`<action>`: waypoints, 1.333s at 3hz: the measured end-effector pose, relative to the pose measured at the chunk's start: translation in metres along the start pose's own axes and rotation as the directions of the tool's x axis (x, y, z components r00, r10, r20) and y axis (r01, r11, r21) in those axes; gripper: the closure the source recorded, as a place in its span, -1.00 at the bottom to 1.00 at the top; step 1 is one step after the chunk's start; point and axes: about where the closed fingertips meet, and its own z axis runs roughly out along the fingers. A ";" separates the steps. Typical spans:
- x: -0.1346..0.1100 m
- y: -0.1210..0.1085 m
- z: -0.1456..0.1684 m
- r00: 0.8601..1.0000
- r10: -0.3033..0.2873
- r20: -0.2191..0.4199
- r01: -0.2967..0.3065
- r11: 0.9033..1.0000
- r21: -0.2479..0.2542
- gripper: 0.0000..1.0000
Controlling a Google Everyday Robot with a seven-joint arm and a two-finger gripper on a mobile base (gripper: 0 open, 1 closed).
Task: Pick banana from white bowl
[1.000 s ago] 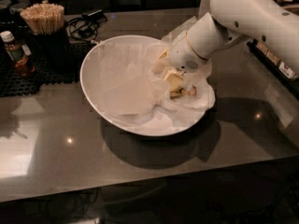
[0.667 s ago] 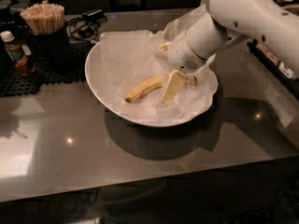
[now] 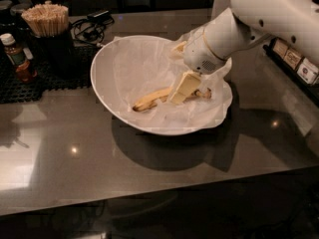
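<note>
Your gripper point(image 3: 177, 72) is inside the white bowl point(image 3: 105, 81), right of the frame's middle, at the end of the white arm point(image 3: 259, 14) that comes in from the upper right corner. Its two pale yellow fingers point(image 3: 183, 87) stand apart, clamped on nothing. One points down into the bowl and the other shows higher up, by the far rim.

The lower finger crosses in front of the banana point(image 3: 149, 101), about midway along it. You cannot tell from here whether it presses on the fruit or only covers it. The banana lies flat on the crinkled white paper point(image 3: 144, 59) that lines the bowl, in the nearer half. Its yellow end points toward the lower left and its browner end point(image 3: 203, 93) shows to the right of the finger.

The bowl sits on a dark glossy counter point(image 3: 149, 183) and casts a broad shadow toward the lower right.

Further out, in the upper left of the frame:
- A dark cup point(image 3: 56, 51) packed with wooden stir sticks point(image 3: 46, 18) stands on a black mesh mat point(image 3: 25, 86).
- A small white-capped bottle point(image 3: 16, 59) stands just to the left of the cup.
- A tangle of black cable point(image 3: 92, 28) lies behind the cup — near the bowl's far left rim.

At the right edge, below the arm, there is a row of labelled packets point(image 3: 296, 61).
</note>
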 end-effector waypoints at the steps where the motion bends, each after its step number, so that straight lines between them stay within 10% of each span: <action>1: -0.008 0.000 -0.022 1.000 0.001 -0.030 0.002 0.996 0.087 -0.16; 3: -0.009 0.007 -0.037 0.996 0.045 -0.083 -0.032 0.988 0.149 0.77; 4: -0.001 0.010 -0.030 0.989 0.060 -0.138 -0.047 0.994 0.094 0.86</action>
